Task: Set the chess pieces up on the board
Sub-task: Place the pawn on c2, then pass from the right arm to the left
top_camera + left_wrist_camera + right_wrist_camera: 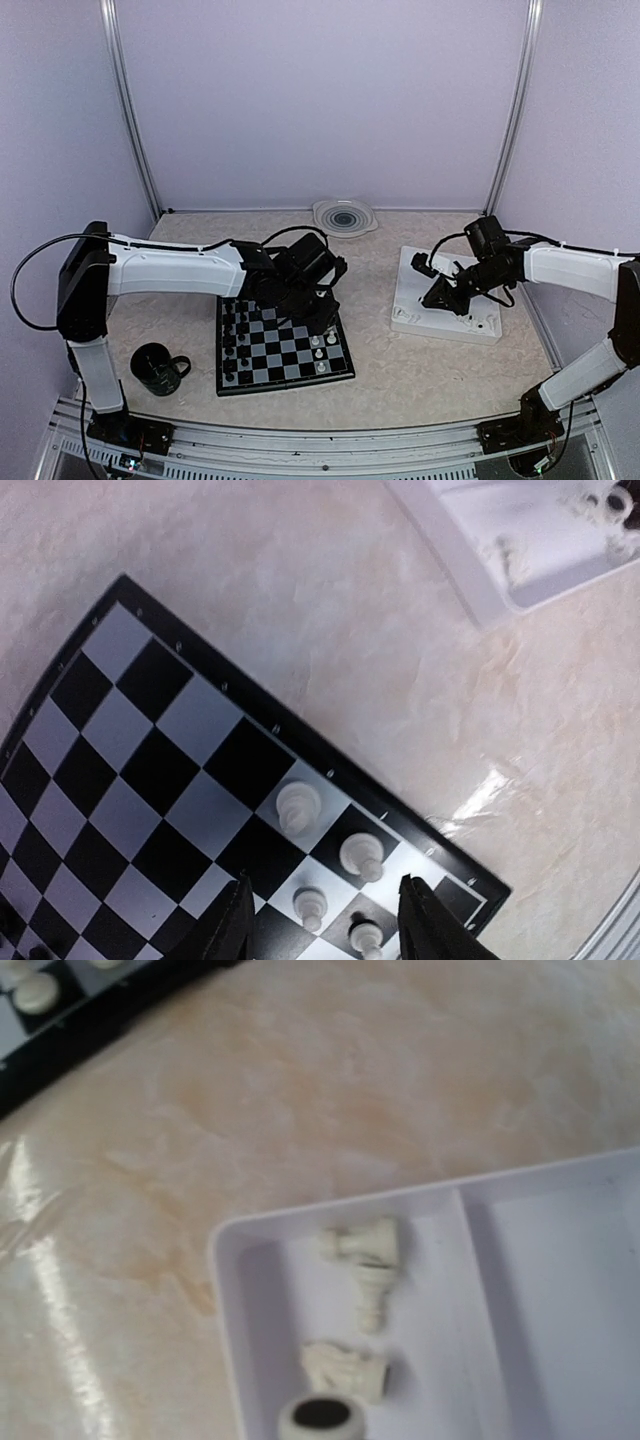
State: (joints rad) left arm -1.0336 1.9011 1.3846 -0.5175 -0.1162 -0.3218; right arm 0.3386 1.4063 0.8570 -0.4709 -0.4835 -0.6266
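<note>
Stood enclosed by pale lilac wall panels [320, 100], joined at slim metal corner posts [131, 110]. Rested on a beige marbled tabletop [420, 375], fronted by an aluminium rail [330, 437]; caught a streak of glare [480, 798].

The left arm [170, 272] has smooth white link shells between black joints, with a tall black block [82, 283] at its left end and a black left base [120, 432]. A thin black loop cable [15, 285] runs out from that block, and a second cable [292, 230] arcs over the black wrist [300, 268]. The left fingers [232, 925] are matt black and flat. The right arm [570, 268] matches: white shells, black joints, a black right base [520, 432], a boxy black wrist camera [487, 237] and a thin right cable [580, 247] along its upper link
</note>
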